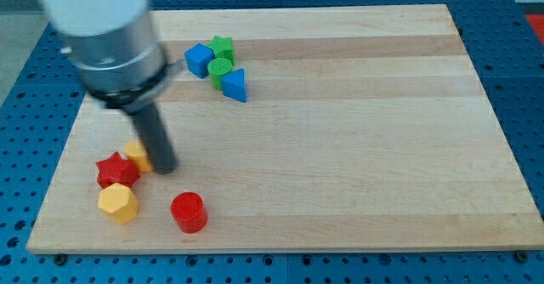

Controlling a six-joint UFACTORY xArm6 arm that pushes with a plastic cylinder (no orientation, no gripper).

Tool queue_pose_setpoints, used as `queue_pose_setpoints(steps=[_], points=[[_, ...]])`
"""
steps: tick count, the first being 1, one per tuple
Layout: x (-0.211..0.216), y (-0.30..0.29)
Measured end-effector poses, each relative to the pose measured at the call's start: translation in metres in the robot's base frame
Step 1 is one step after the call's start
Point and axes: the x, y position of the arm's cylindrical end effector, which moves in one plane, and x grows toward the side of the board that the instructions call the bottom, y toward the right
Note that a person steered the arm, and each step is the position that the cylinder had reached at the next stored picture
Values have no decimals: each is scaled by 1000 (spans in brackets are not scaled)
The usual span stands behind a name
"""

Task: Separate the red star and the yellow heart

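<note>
The red star (116, 171) lies near the view's lower left of the wooden board (340, 131). The yellow heart (137, 155) touches its upper right side and is partly hidden by my rod. My tip (165, 168) rests on the board just to the right of the yellow heart and the red star. A yellow hexagon block (118, 203) sits right below the red star, touching it.
A red cylinder (189, 212) stands to the lower right of the tip. At the view's top, a blue cube (199, 59), a green star (223, 47), a green cylinder (221, 70) and a blue triangle (235, 84) cluster together.
</note>
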Motion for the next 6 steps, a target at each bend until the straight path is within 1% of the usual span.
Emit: queue_pose_setpoints(steps=[1,2,3,5,6], points=[[-4,11],[-4,100],[-4,113],[-4,119],[-12,87]])
